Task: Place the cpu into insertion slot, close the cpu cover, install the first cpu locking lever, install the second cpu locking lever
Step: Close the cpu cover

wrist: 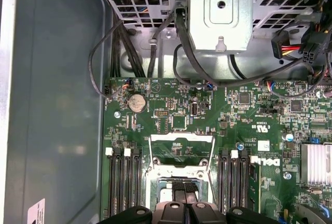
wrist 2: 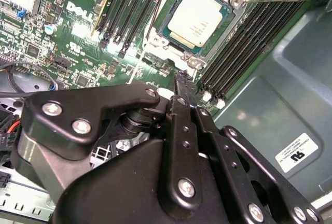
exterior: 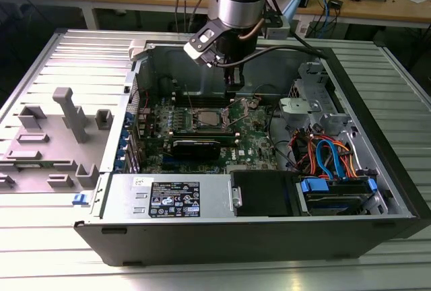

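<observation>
Cpu (wrist 2: 199,19) lies seated in the insertion slot (wrist 2: 230,29), with the cpu cover (wrist: 181,137) raised open beside it. Your tool (wrist 2: 180,80) hangs close by the slot, clenched on nothing. If you push the cover off-centre, it could slip from the tool or nudge the chip askew.
</observation>
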